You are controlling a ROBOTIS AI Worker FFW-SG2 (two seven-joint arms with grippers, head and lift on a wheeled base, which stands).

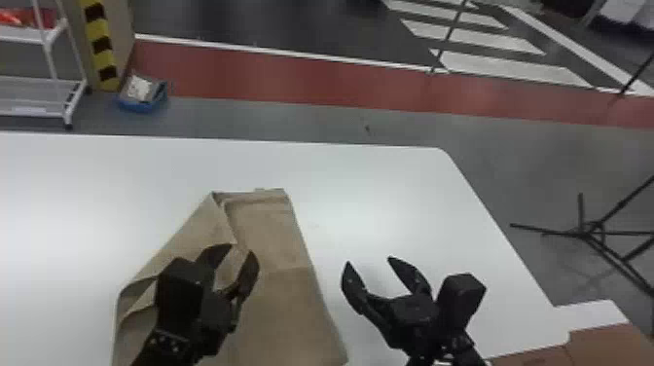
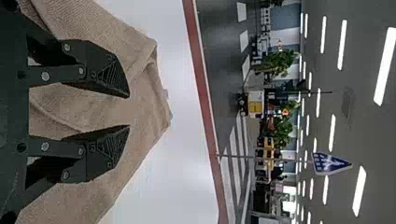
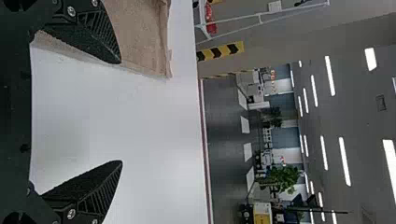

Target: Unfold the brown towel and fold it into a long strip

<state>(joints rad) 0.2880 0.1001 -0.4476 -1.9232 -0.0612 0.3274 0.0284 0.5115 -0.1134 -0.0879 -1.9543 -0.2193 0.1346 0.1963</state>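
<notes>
- Towel (image 1: 272, 233), partly folded over, on white table (image 1: 379, 194).
- Left gripper (image 1: 242, 249) above towel, jaws partly open, empty.
- Right gripper (image 1: 369, 261) beside towel, jaws wide open, empty.

There are two claws (image 1: 369, 260), one towel (image 1: 272, 238) and one table (image 1: 379, 194)

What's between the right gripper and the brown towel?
Only a bare strip of white tabletop separates the right gripper from the brown towel in the head view.
</notes>
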